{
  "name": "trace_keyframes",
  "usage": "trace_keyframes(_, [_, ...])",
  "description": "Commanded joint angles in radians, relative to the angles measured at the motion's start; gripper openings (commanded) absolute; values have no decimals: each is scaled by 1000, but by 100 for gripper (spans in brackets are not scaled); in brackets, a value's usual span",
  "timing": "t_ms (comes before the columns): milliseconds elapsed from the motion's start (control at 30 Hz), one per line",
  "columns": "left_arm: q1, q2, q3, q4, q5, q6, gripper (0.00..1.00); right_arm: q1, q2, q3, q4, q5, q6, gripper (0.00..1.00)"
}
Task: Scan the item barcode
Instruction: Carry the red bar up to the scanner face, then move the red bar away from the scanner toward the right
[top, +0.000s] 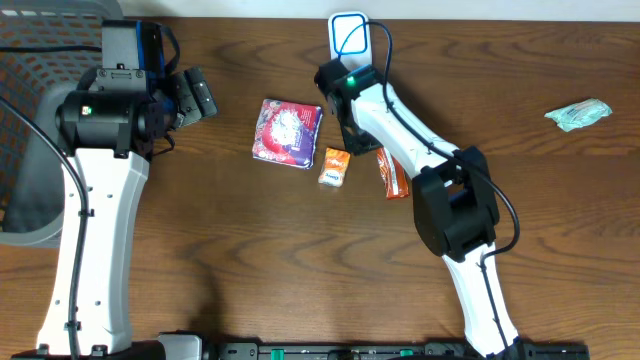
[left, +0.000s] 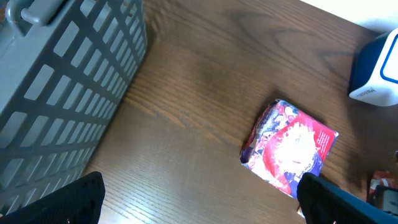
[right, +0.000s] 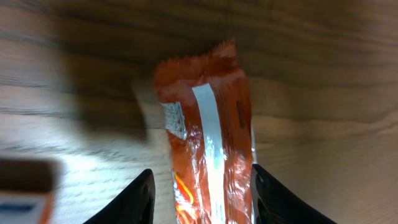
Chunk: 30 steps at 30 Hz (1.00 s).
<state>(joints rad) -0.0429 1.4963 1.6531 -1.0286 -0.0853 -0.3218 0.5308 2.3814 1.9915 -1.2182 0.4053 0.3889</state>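
Because the orange packet (right: 208, 124) lies flat on the table (top: 220, 250) just toward 3 o'clock of centre, your right gripper (right: 200, 190), half closed astride it, may skid off the slick wrapper; whether it pinches yet, you cannot tell. The scanner (top: 349, 35) waits at 12 o'clock. Your left gripper (top: 195, 95) gapes wide and empty at 9 o'clock.

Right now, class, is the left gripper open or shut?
Open: the left gripper's fingers stand far apart at the wrist view's bottom corners, nothing held between them.

Crinkled orange wrapper (right: 208, 124) lying lengthwise on wooden table (right: 323, 74), gripper (right: 202, 202) straddling its sides, blurred small packet (right: 22, 199) lower left
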Motion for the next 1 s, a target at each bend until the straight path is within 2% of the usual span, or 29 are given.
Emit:
trace_keyframes(0, [1, 6, -9, -3, -13, -13, 98, 8, -27, -69, 44, 55, 44, 44])
trace_keyframes(233, [1, 6, -9, -3, -13, -13, 98, 11, -25, -185, 137, 57, 40, 43])
trace_keyframes(333, [1, 6, -9, -3, -13, -13, 98, 10, -25, -226, 166, 57, 21, 39])
trace_keyframes(433, [1, 6, -9, -3, -13, -13, 98, 5, -25, -241, 171, 52, 22, 25])
trace_keyframes(533, [1, 6, -9, -3, -13, -13, 98, -2, -25, -238, 172, 12, 21, 16])
trace_keyframes(600, [1, 6, -9, -3, -13, -13, 98, -14, -25, -232, 171, -26, 17, 2])
trace_keyframes(833, [1, 6, -9, -3, -13, -13, 98, -106, -41, -148, 122, -307, -85, 1])
trace_keyframes(967, [1, 6, -9, -3, -13, -13, 98, -185, -71, -60, 61, -589, -188, 1])
